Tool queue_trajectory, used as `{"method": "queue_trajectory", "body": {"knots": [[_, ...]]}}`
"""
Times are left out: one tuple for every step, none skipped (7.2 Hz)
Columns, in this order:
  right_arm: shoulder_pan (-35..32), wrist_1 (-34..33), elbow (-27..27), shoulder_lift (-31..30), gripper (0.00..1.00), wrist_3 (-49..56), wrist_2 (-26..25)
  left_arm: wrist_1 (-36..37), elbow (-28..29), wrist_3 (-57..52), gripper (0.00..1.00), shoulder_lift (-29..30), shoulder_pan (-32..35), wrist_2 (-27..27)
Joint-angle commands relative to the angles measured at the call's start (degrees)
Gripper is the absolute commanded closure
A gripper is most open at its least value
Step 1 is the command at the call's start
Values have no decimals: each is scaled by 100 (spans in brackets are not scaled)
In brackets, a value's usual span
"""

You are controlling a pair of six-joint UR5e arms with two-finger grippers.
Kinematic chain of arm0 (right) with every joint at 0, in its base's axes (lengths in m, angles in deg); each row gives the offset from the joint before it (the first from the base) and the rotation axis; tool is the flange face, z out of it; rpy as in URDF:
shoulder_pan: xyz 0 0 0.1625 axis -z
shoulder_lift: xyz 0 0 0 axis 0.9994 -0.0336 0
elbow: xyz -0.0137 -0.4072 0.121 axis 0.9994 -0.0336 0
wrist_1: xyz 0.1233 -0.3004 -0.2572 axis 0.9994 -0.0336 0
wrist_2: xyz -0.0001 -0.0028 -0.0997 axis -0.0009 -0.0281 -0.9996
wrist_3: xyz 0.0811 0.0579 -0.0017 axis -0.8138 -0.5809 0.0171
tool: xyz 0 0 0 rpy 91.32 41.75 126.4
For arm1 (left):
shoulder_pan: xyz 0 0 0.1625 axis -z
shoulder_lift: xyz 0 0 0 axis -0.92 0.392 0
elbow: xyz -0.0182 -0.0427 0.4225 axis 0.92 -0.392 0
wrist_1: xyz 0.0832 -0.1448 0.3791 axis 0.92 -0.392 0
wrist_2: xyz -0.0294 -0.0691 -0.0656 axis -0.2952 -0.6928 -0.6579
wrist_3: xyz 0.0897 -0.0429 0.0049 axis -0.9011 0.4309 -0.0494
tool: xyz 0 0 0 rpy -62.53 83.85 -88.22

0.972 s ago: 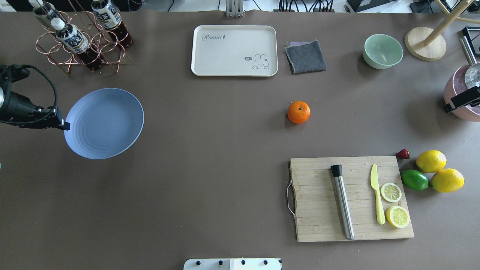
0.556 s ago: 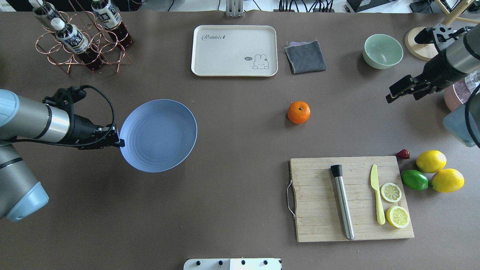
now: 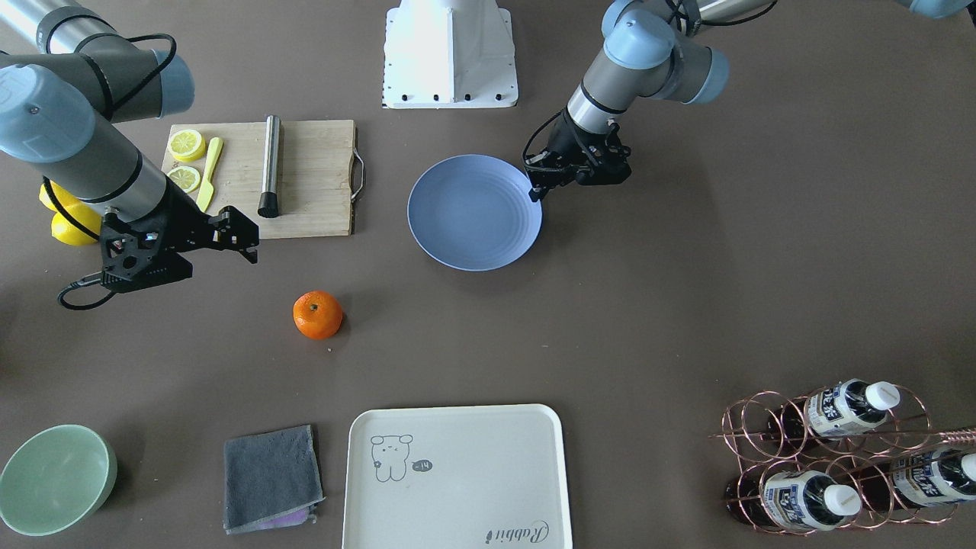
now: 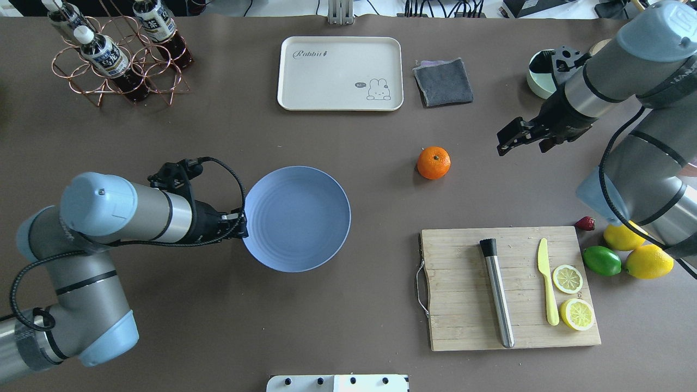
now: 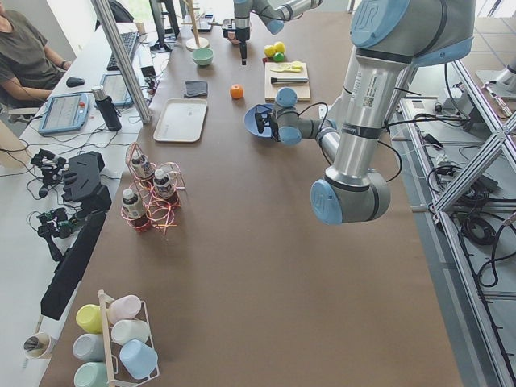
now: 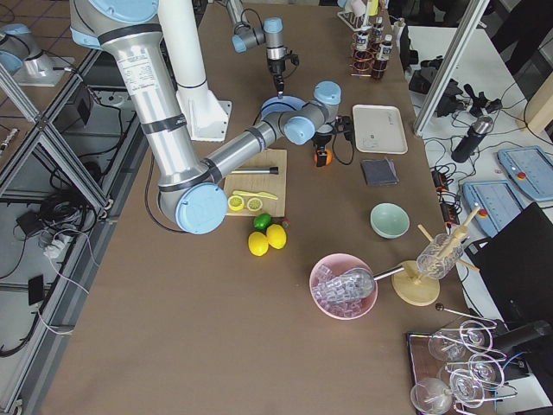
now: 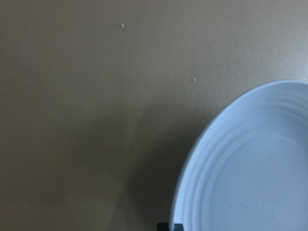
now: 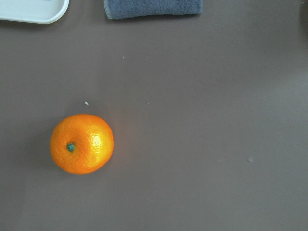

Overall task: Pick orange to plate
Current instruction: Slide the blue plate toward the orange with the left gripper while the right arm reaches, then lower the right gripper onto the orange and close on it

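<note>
The orange (image 4: 434,163) sits alone on the brown table, also in the front view (image 3: 318,314) and lower left in the right wrist view (image 8: 82,143). My left gripper (image 4: 244,223) is shut on the left rim of the periwinkle plate (image 4: 297,218), holding it near the table's middle; the front view shows the same grip (image 3: 534,191) on the plate (image 3: 474,212). The plate (image 7: 250,168) fills the lower right of the left wrist view. My right gripper (image 4: 505,139) hangs open and empty, to the right of the orange and apart from it.
A wooden cutting board (image 4: 463,326) carries a steel muddler (image 4: 498,294), yellow knife (image 4: 547,283) and lemon slices. Lemons (image 4: 649,262), a lime (image 4: 601,261) and a strawberry lie to its right. Cream tray (image 4: 340,73), grey cloth (image 4: 443,81), mint bowl (image 3: 53,479) and bottle rack (image 4: 117,57) line the far edge.
My left arm has carried the plate rightward from the table's left edge toward the middle. My right arm has swung in from the right edge toward the orange.
</note>
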Motion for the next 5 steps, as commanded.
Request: {"method": "queue_trajectory", "body": {"knots": [[387, 0, -341, 411, 0, -305, -445, 115, 337, 45, 100, 504, -280, 242], [510, 9, -499, 578, 0, -479, -542, 115, 453, 45, 100, 620, -280, 233], [572, 9, -718, 762, 0, -498, -682, 115, 454, 36, 29, 621, -280, 242], [581, 183, -860, 782, 0, -507, -710, 115, 446, 36, 3, 621, -280, 242], [616, 559, -1157, 799, 0, -612, -719, 115, 437, 36, 3, 621, -280, 242]]}}
